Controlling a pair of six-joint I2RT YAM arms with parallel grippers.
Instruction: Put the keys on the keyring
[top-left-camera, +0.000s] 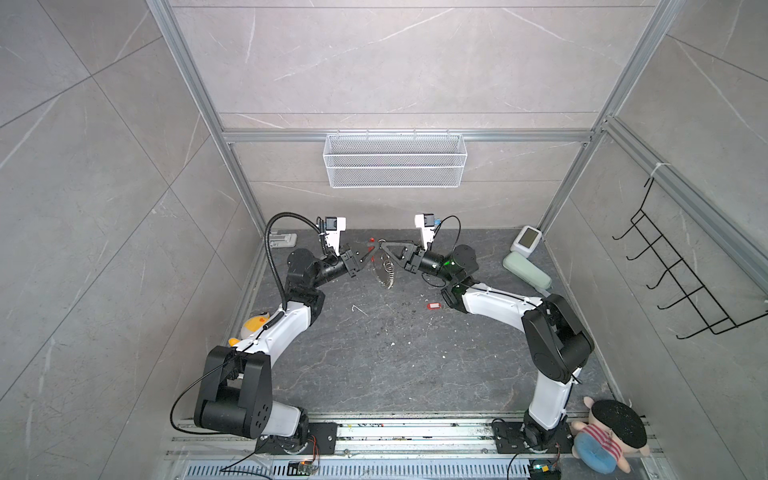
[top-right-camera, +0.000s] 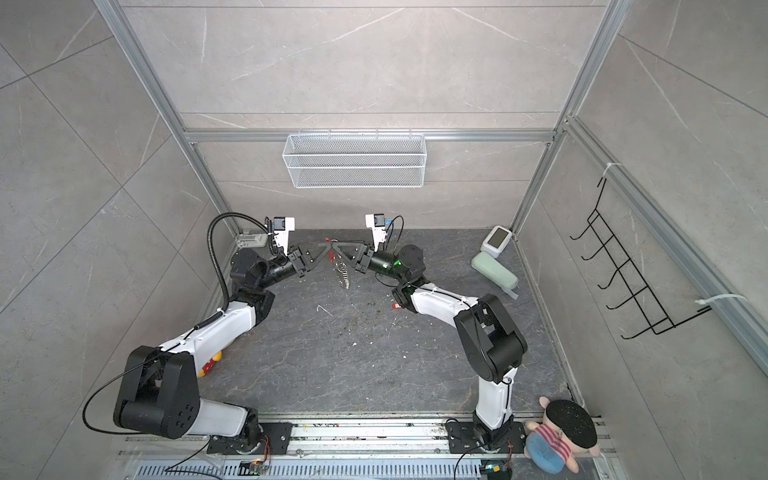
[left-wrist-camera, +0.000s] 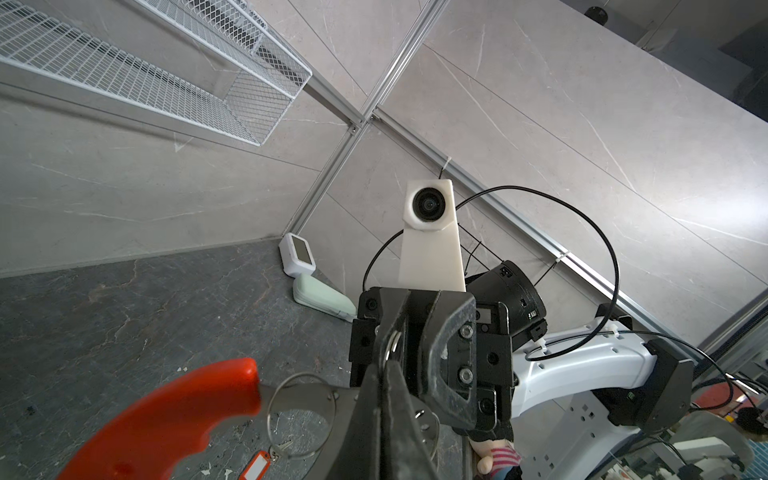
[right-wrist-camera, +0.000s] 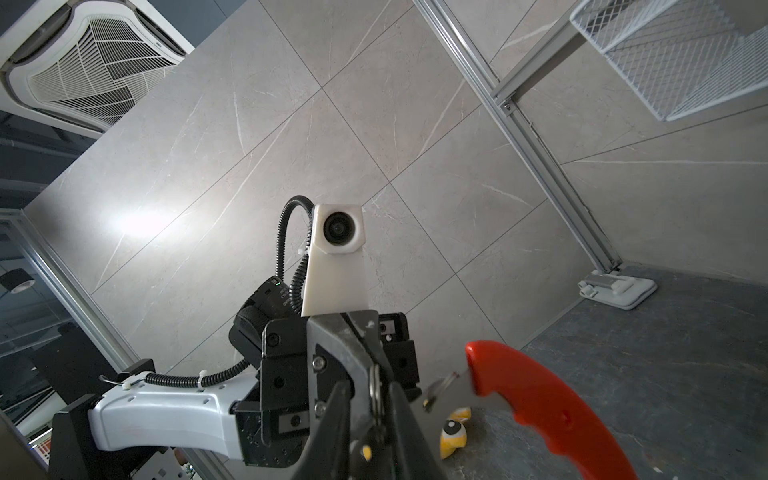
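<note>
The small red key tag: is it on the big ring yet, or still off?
Off. The red key tag lies flat on the table, well apart from the keyring, which hangs in the air.

The left gripper (top-left-camera: 371, 252) is matt black plastic with rough faces. The keyring (left-wrist-camera: 309, 397) in its grip is dull grey metal with thin shiny wire loops and a smooth, glossy red plastic handle (left-wrist-camera: 166, 419). Beneath the gripper, the table (top-left-camera: 374, 365) is matt, dark, veined stone. The key tag (top-left-camera: 434, 306) on it looks like red plastic.
</note>
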